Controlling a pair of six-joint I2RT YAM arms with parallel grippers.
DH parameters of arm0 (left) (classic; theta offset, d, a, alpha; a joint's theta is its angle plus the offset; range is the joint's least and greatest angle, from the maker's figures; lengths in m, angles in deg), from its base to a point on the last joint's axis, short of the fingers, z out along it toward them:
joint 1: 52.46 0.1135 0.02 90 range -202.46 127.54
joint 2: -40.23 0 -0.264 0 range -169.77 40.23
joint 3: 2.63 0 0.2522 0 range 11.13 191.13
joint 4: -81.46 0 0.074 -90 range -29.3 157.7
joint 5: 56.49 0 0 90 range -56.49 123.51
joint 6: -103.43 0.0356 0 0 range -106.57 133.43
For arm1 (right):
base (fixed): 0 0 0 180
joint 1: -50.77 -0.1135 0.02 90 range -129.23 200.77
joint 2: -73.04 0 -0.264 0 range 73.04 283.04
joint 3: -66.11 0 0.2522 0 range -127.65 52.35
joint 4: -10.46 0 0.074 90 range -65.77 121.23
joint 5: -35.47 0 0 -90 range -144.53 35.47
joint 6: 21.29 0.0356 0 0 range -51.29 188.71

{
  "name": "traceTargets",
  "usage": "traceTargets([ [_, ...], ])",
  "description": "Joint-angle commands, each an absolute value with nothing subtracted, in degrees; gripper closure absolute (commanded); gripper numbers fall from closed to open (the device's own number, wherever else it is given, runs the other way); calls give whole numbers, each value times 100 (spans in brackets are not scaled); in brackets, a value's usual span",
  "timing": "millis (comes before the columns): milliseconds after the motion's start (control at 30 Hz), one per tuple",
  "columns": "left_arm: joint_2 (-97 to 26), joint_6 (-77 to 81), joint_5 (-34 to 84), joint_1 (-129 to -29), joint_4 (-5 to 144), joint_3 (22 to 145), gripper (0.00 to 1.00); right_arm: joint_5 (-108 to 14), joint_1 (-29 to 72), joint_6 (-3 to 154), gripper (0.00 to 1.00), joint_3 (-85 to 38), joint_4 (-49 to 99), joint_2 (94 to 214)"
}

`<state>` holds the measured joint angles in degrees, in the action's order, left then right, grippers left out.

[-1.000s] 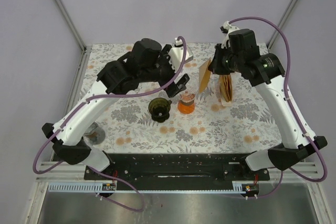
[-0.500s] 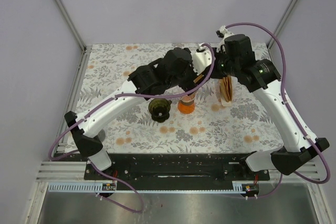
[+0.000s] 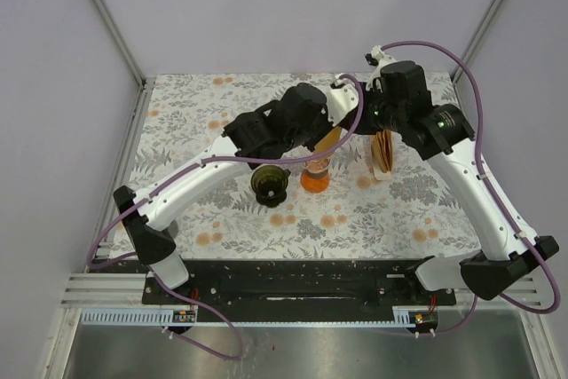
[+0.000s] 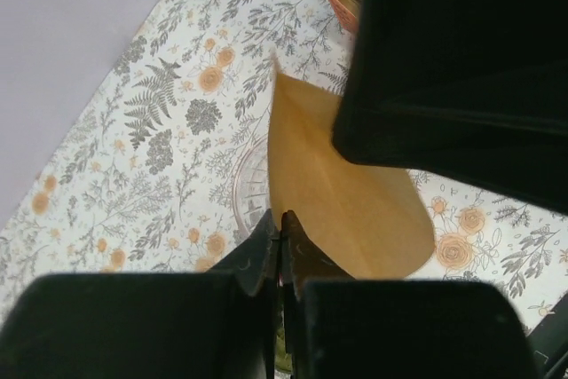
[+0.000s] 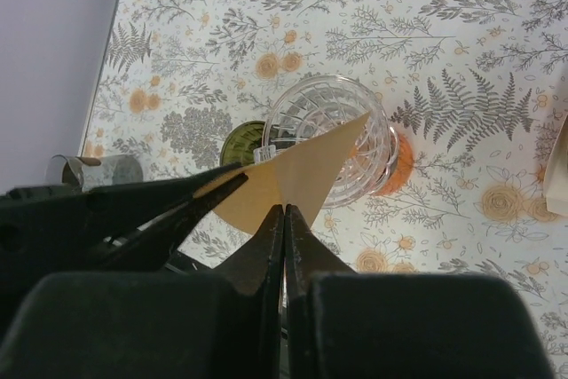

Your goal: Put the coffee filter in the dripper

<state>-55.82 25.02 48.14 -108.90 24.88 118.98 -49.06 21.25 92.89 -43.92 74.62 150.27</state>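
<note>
A tan paper coffee filter (image 5: pixel 293 179) hangs flat in the air above the dripper (image 5: pixel 355 130), a clear ribbed glass cone on an orange base (image 3: pixel 314 180). My right gripper (image 5: pixel 284 210) is shut on the filter's edge. My left gripper (image 4: pixel 280 224) is shut on another edge of the same filter (image 4: pixel 346 193), and its black fingers (image 5: pixel 177 201) enter the right wrist view from the left. In the top view both grippers meet over the dripper, with the filter (image 3: pixel 330 139) between them.
A dark green round cup (image 3: pixel 269 182) stands just left of the dripper. A stack of spare filters (image 3: pixel 383 150) leans upright to its right. A clear glass cup lies near the table's left side. The cloth is floral.
My left arm has swung right to the filter, and its open jaws have closed on the paper. The right gripper has kept hold and barely moved.
</note>
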Motion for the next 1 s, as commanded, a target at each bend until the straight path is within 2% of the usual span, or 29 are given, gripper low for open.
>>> traceTargets([
  [0,-5232,2117,4407,-10328,2368,11906,100,-5005,2089,8998,100,-4424,7213,14986],
  [133,-5153,2002,3870,-10018,2218,11906,100,-4865,2080,8770,100,-4468,7230,15100],
  [167,-5144,1993,3774,-9975,2165,11915,100,-4812,2080,8708,96,-4477,7221,15135],
  [267,-5179,1914,3553,-9886,2034,11915,100,-4400,2080,8497,69,-4398,7081,15179],
  [467,-5346,1581,3238,-9746,1849,11967,100,-4425,2080,8443,51,-4029,6677,14977],
  [533,-5390,1379,3289,-9719,1848,11994,100,-4320,2071,8636,48,-3941,6519,14934],
  [600,-5407,1011,3281,-9649,1849,12055,100,-4354,1993,8882,39,-3827,6370,14837],
  [833,-5232,-212,3183,-9315,2200,11836,98,-6022,921,9086,37,-3317,5745,14467],
  [933,-5223,-450,3333,-9324,2226,11774,96,-6533,464,9059,25,-3334,5640,14555],
  [967,-5232,-494,3325,-9324,2226,11757,96,-6682,324,9007,25,-3334,5570,14581],
])
